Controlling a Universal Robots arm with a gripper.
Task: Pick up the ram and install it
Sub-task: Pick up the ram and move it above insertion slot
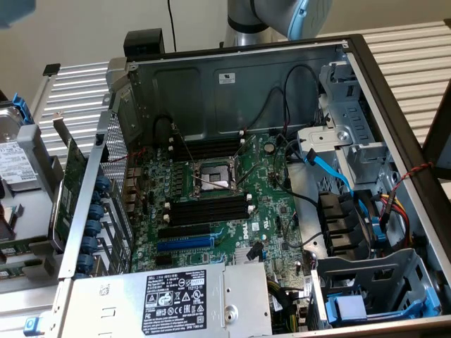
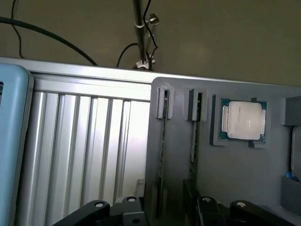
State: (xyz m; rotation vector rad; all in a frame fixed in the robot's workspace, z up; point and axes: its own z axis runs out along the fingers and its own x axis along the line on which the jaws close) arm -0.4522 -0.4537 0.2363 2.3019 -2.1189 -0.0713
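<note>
Grey holder tray point(image 2: 235, 183) sits on the ribbed metal tabletop point(image 2: 84, 146). It has two narrow slots and a shallow recess.
- The ram point(image 2: 162, 141) stands on edge in the slot nearest the tray edge that borders the bare tabletop. It is thin, with only its long edge showing.
- Second stick point(image 2: 194, 141) stands on edge in the neighbouring slot, parallel to the ram and just beside it.
- Processor chip point(image 2: 241, 120) lies flat in the recess beyond the second slot, silver lid up with a green border.

Gripper point(image 2: 164, 212) is over the tray's near end. Its jaws are spread and hold nothing; the ram's slot runs into the gap between them. I cannot tell whether they touch it.

Exterior view: computer case point(image 1: 239, 77) lies open on the tabletop, with the robot arm point(image 1: 282, 14) behind its far wall. Inside the case:
- Motherboard point(image 1: 271, 204) lies flat on the case floor.
- Processor socket point(image 1: 215, 176) is in the middle of the board.
- Black memory slots point(image 1: 208, 209) with white end clips run on both sides of the socket.
- Power supply point(image 1: 176, 299) runs along the near edge.
- Blue cable point(image 1: 331, 169) runs toward the drive bays at the exterior view's right.

An expansion card point(image 1: 70, 190) leans outside the case at the exterior view's left.
</note>
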